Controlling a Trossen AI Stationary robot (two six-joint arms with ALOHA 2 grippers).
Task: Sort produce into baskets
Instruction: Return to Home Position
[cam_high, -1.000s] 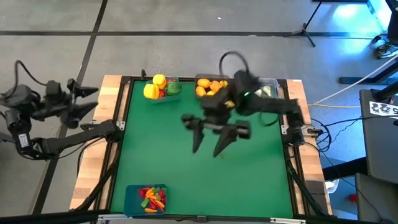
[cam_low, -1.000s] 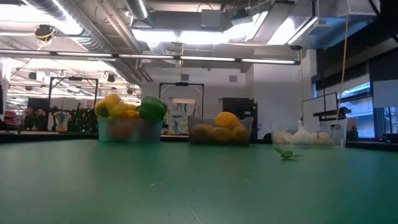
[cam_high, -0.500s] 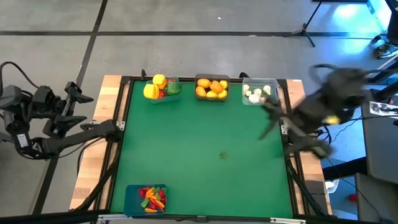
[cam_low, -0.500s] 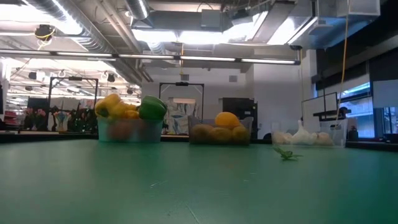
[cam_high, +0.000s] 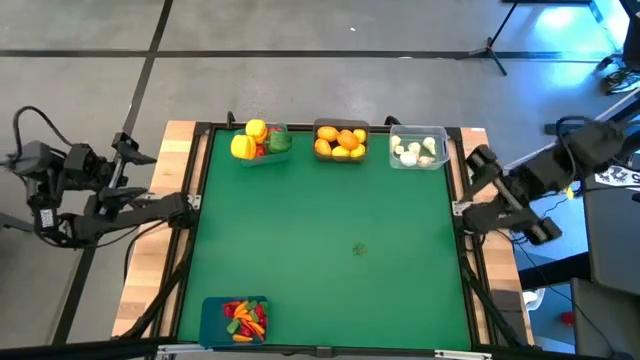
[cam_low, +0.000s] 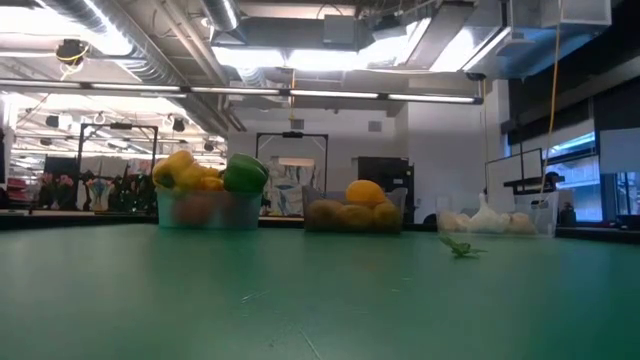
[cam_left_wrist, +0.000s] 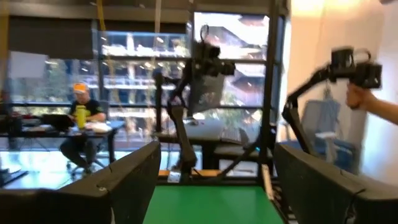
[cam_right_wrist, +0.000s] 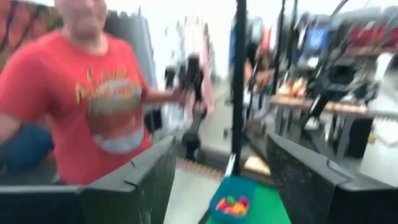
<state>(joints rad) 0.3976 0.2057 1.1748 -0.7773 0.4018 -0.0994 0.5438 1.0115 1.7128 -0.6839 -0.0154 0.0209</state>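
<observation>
Four baskets stand on the green table (cam_high: 320, 220). A teal bin (cam_high: 262, 142) holds yellow, red and green peppers. A dark grey bin (cam_high: 341, 140) holds oranges and lemons. A clear bin (cam_high: 418, 148) holds white garlic bulbs. A blue bin (cam_high: 236, 318) near the front edge holds chillies and carrots. A small green scrap (cam_high: 360, 250) lies on the mat, also in the low view (cam_low: 462, 248). My left gripper (cam_high: 140, 175) is open and empty beyond the table's left edge. My right gripper (cam_high: 490, 195) is open and empty beyond the right edge.
Wooden rails (cam_high: 180, 150) frame the mat on both sides. A person in a red shirt (cam_right_wrist: 106, 106) stands beyond the table in the right wrist view. A person's hand (cam_left_wrist: 373, 106) holds a device in the left wrist view.
My right gripper has swung from above the middle of the mat toward the table's right edge and past it, staying open and empty. The baskets and the green scrap have not moved.
</observation>
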